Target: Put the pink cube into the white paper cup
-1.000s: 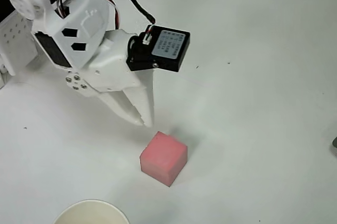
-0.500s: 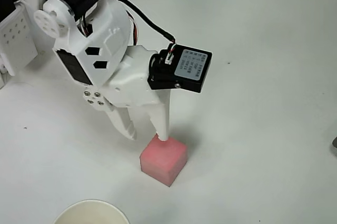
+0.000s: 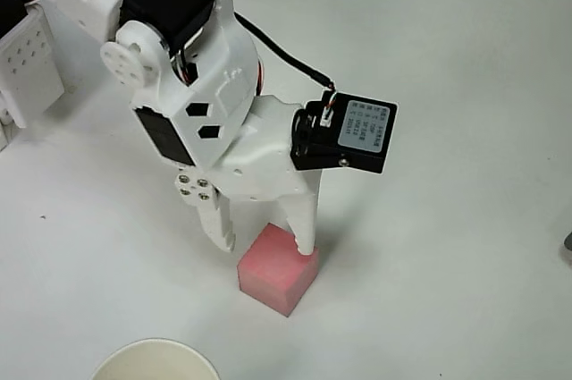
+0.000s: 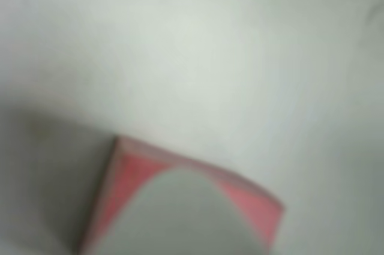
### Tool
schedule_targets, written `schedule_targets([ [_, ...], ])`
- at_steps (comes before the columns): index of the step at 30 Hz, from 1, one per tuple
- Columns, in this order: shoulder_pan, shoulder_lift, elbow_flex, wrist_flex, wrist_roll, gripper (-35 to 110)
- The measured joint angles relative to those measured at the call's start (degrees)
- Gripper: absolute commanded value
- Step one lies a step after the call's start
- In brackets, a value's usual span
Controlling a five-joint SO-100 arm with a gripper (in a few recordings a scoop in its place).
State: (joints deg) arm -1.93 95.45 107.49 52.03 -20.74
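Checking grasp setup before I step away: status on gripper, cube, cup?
Gripper open, straddling pink cube, one fingertip over its top edge. Cube on table, not gripped. White paper cup at bottom edge, upright. Nothing between them.

In the overhead view the white worktop (image 3: 465,246) lies bare to the right of the pink cube (image 3: 273,274) and above it on the right side. The gripper (image 3: 266,244) stands over the cube's upper edge with its fingers apart, one fingertip on the cube's top right part, the other just left of the cube. The white paper cup (image 3: 156,360) sits near the cube, lower left, and bare worktop lies between them. The arm's body fills the upper left.
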Motion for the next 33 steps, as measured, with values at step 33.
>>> schedule_targets([
  [33, -0.88, -9.84, -5.1, 0.18, 0.44, 17],
])
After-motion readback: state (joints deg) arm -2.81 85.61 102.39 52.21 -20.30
